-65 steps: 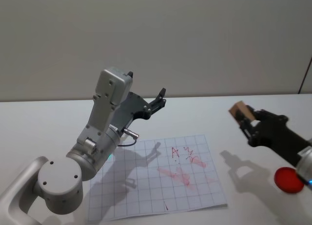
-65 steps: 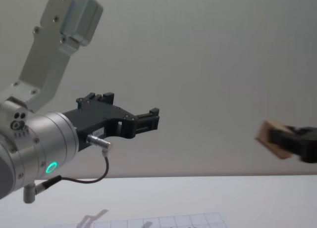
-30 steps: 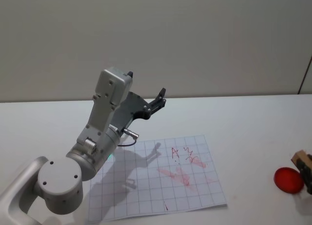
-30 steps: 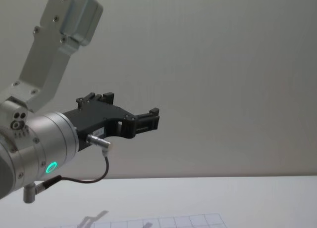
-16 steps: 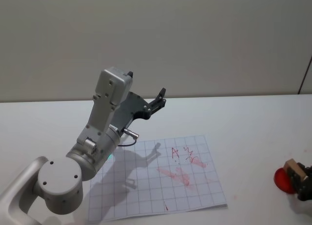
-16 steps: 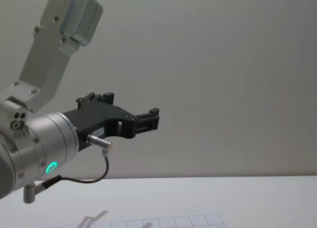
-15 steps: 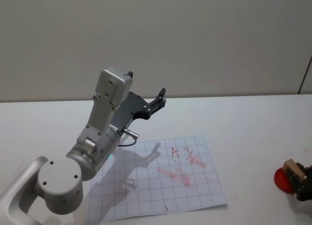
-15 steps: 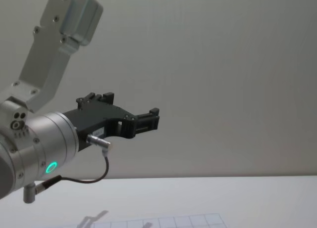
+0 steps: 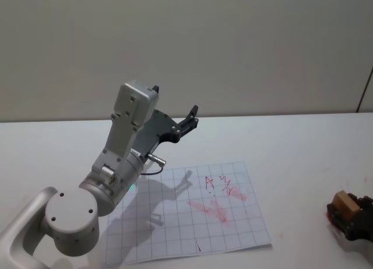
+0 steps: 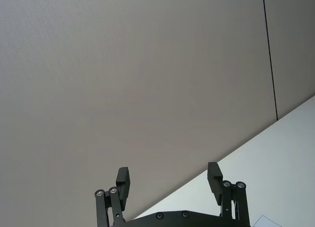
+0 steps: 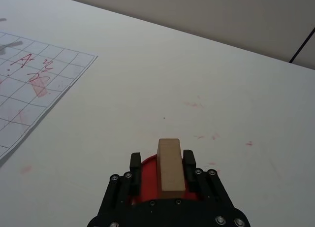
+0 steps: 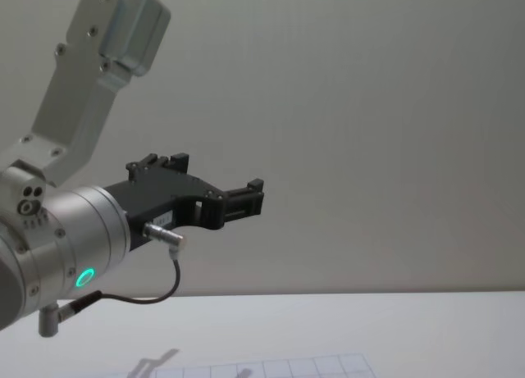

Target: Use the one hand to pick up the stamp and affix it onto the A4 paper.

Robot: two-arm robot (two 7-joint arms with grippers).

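Nearest to you, at the right edge of the table, your right gripper (image 11: 170,164) is opening its black jaws around the small pale wooden block stamp (image 11: 170,163), one jaw on each long side, so the block stands between them with its top end free. Under it sits the round red ink pad (image 11: 145,172), its rim showing past the fingers; the stamp looks pressed into or just above it, though from these angles you cannot tell whether the face is actually touching the ink. That low, vertical placement makes sense as an inking step: the printing face needs to meet the pad squarely before it goes to the sheet.

Farther in, to the left of that gripper and well apart from it, lies the white A4 paper with its thin grey grid (image 9: 192,222), flat on the white table (image 9: 291,146). Red marks and smears (image 9: 220,199) already sit on its right half, so aim for bare squares.

Farthest off, your left gripper (image 10: 169,182) hangs raised above the table behind the sheet, fingers spread wide with nothing between them. It is parked there, out of the right arm's way, since this job calls for one hand.
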